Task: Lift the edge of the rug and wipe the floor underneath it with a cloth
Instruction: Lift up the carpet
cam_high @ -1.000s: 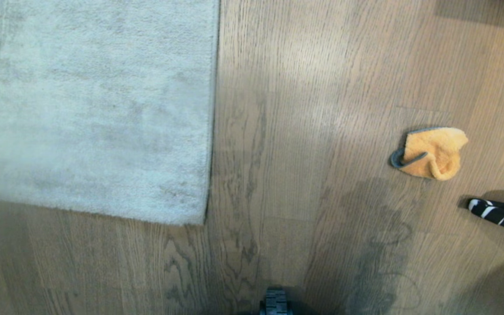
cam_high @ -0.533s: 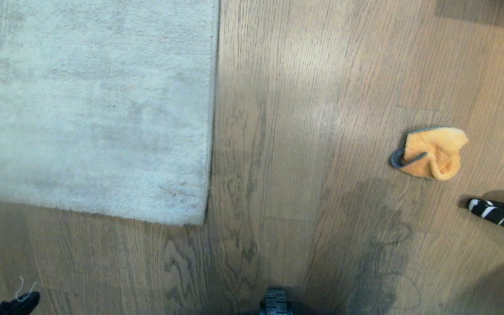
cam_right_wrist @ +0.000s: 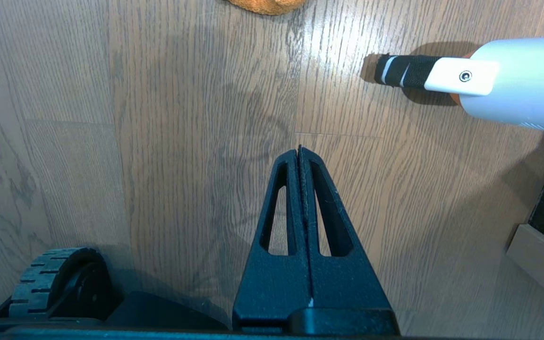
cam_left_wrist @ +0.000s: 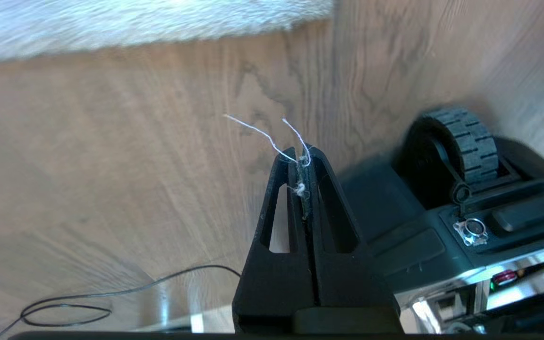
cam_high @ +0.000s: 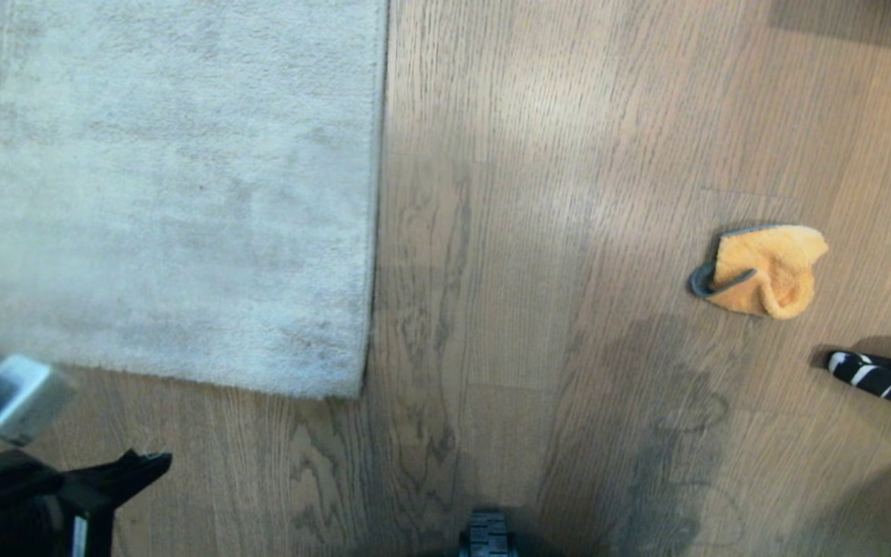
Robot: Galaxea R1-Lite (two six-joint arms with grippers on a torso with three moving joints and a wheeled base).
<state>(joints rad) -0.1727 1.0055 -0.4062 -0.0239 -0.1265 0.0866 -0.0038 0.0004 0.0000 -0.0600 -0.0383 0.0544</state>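
Observation:
The pale grey rug (cam_high: 159, 186) lies flat at the upper left, its rug edge (cam_high: 372, 309) running down to a near corner (cam_high: 356, 391) on the wooden floor (cam_high: 507, 255). The orange-yellow cloth (cam_high: 766, 269) with dark grey trim lies crumpled on the floor at the right; its rim shows as the cloth (cam_right_wrist: 265, 4) in the right wrist view. My left gripper (cam_high: 155, 463) enters at the lower left, shut, short of the rug's near border (cam_left_wrist: 149, 26); only stray white threads (cam_left_wrist: 272, 137) cling to its tips (cam_left_wrist: 300, 153). My right gripper (cam_right_wrist: 299, 151) hangs shut over bare floor.
A black-and-white striped handle (cam_high: 882, 381) on a white tube (cam_right_wrist: 513, 85) lies on the floor near the cloth. The base's front wheel (cam_high: 486, 534) shows at the bottom. A thin black cable (cam_left_wrist: 88, 302) loops on the floor. A furniture edge (cam_right_wrist: 541, 259) stands at the far right.
My left arm has swung into the head view from the lower left and forward toward the rug's near border. Rug, cloth and right arm have not moved.

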